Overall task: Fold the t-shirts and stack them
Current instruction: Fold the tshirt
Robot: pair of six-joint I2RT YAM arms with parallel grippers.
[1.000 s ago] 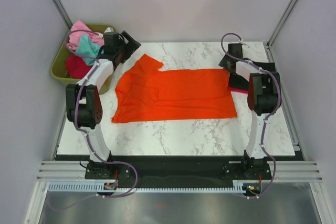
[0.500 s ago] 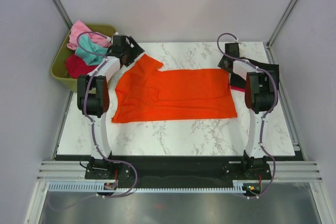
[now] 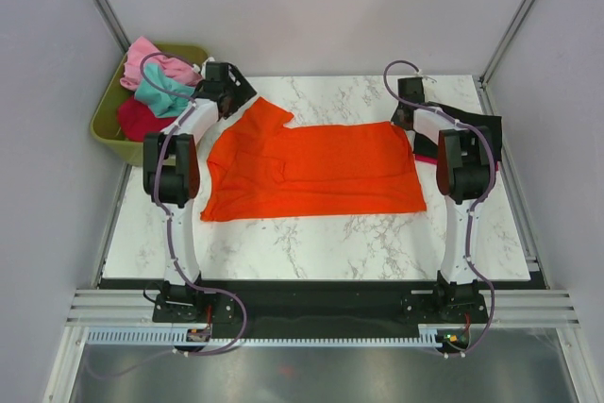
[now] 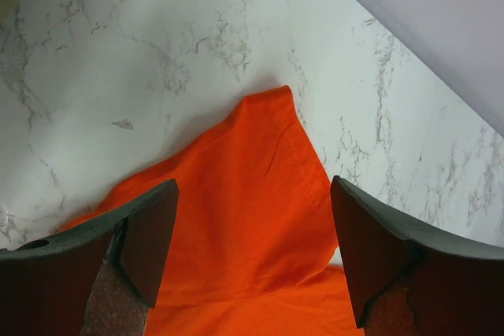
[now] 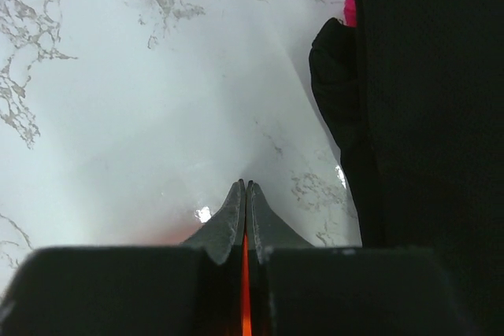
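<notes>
- In the top view, the orange shirt is seen spread flat on the table, sleeves to the left and hem to the right. The left gripper is set at the far sleeve and the right gripper at the far hem corner. A fold of the far edge towards the near edge is judged to be the step in hand. More shirts are heaped in the bin, and a black shirt lies just beside the hem. The jaws cannot be read from this view.
- In the left wrist view, the jaws are shown apart, with the sleeve lying between and below them, not gripped. The sleeve is best taken well in from its tip, so that it is not pulled loose when lifted.
- In the right wrist view, the jaws are shown pressed together on a thin strip of orange, so the hem corner is judged to be pinched. The black shirt, with a scrap of pink cloth behind it, is seen close on the right. That closeness is also seen in the top view. The black shirt should be kept out of the lift.
- Both far corners are best raised together and level, once the left grip is made.
</notes>
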